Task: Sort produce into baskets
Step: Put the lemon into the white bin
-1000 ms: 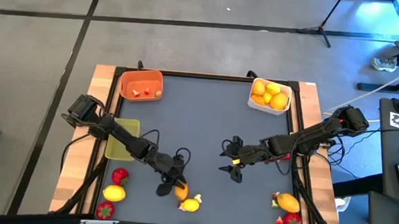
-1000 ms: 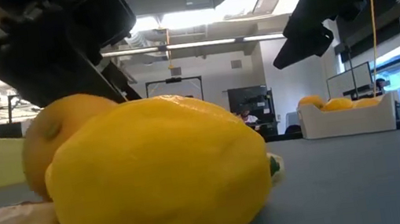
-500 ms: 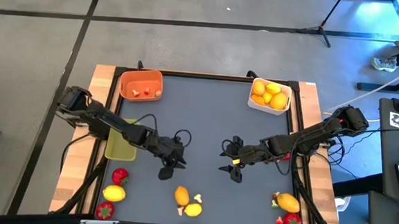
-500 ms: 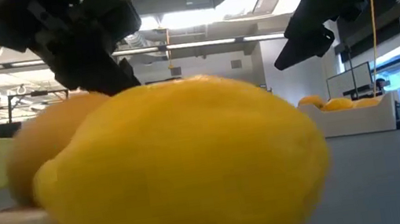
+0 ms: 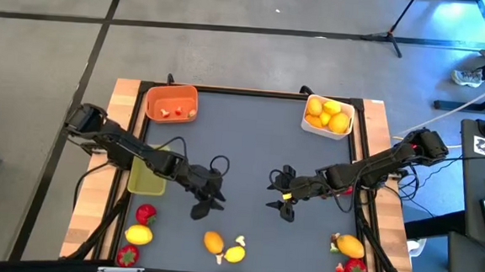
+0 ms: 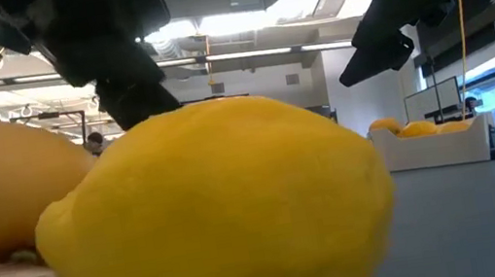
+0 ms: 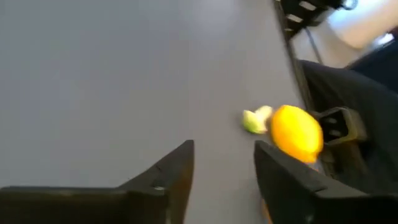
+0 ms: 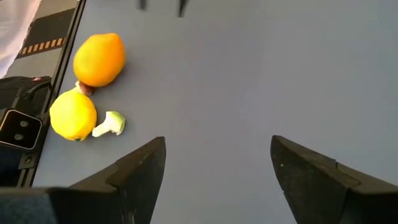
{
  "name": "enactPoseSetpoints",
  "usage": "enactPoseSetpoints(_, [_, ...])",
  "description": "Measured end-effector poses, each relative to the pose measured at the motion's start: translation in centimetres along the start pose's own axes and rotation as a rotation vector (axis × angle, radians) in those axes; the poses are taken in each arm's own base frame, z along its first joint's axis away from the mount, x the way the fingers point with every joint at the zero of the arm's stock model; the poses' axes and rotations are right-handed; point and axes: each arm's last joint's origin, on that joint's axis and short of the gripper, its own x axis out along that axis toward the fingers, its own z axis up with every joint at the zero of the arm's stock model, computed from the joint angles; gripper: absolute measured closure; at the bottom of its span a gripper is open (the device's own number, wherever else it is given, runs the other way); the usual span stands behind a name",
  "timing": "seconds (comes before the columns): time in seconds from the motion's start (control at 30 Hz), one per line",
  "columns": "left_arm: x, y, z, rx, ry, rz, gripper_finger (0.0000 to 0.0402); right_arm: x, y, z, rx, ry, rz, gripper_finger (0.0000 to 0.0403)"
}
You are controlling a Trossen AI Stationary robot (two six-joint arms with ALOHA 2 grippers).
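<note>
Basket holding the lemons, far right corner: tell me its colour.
White. The basket shows best in the high view, with yellow fruit inside.

Matt grey table top (image 5: 250,145), bare wooden side rails (image 5: 128,104).

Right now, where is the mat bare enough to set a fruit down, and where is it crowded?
Bare: the wide stretch between the orange bin and white bin, down to the left gripper and right gripper. Crowded: the near edge, with an orange and lemon at centre and fruit clusters in both corners.
</note>
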Motion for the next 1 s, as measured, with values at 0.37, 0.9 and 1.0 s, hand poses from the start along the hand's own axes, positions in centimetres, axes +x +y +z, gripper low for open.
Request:
enactPoseSetpoints(0.37, [0.1,-5.4,-2.2,0.165,-0.002,-0.187,0.0138,0.0,0.0,0.0,0.0,0.0,0.0,0.0114])
enactPoseSetpoints(0.9, [2.6,-9.8,-9.5,0.159,0.137,-0.186,0.0137,0.0,0.0,0.0,0.009,0.001,0.003,0.0114])
enactPoseSetpoints(1.0, [3.1,-9.4,-9.6,0.175,0.108,-0.128,0.0137,0.0,0.0,0.0,0.009,0.001,0.004,0.0114])
